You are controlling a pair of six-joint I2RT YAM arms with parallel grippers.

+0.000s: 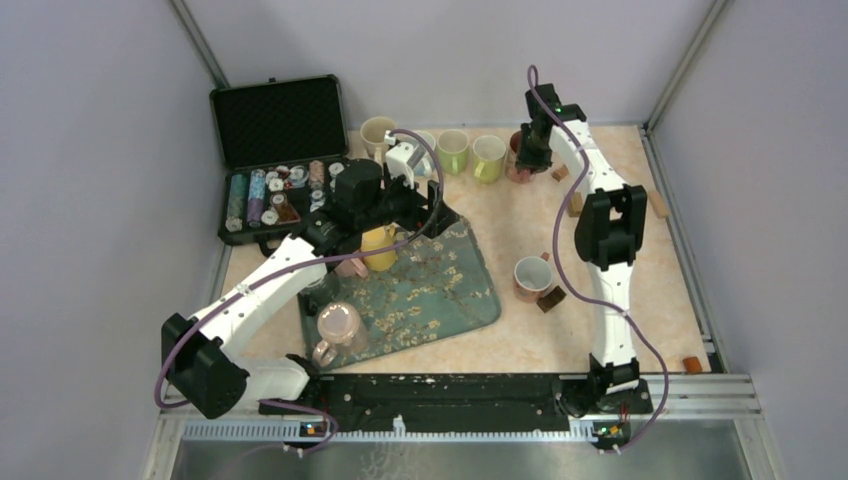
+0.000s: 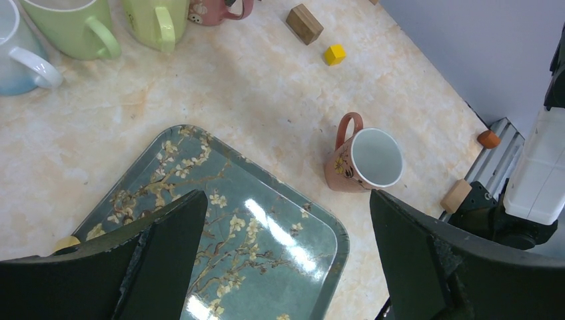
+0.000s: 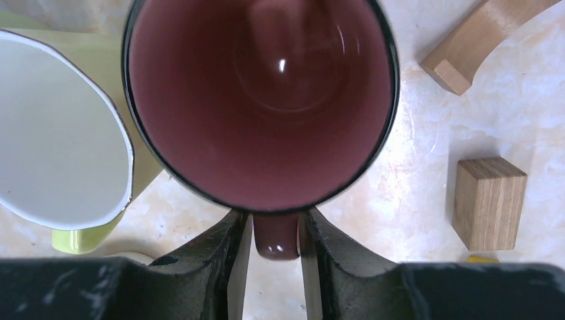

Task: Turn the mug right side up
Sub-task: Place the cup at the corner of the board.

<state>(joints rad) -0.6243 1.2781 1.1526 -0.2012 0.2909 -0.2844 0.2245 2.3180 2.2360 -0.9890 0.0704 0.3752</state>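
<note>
At the far edge of the table (image 1: 510, 340), right end of a row of mugs: the mug (image 3: 260, 100), upright, mouth up, with a glossy dark-red inside and a thin dark rim. Its outer wall is hidden in the right wrist view and mostly covered by the arm in the top view. The left wrist view shows a pink outside, cut off by the top edge.

The right gripper (image 3: 274, 223): its two black fingers (image 3: 233, 247) closely flank the handle (image 3: 276, 237), one on each side. Whether they press it or stand just off it cannot be told.

The left gripper (image 2: 286, 200): spread wide, holding nothing, above the tray (image 2: 341, 233).

- Tray: rounded rectangle, shiny, teal with blossom branches, near part out of frame.
- Yellow-green mug (image 3: 60, 120): white inside, just beside the dark rim; contact cannot be told.
- Floral mug (image 2: 363, 160): upright, white inside, on bare table beside the tray; its pattern reads only in the left wrist view.
- Yellow cube (image 2: 335, 54): small, plain.
- Wooden block (image 3: 490, 200): squared, visible grain.
- Curved wooden piece (image 3: 480, 40): partly out of frame.
- Table surface: pale marbled peach.
</note>
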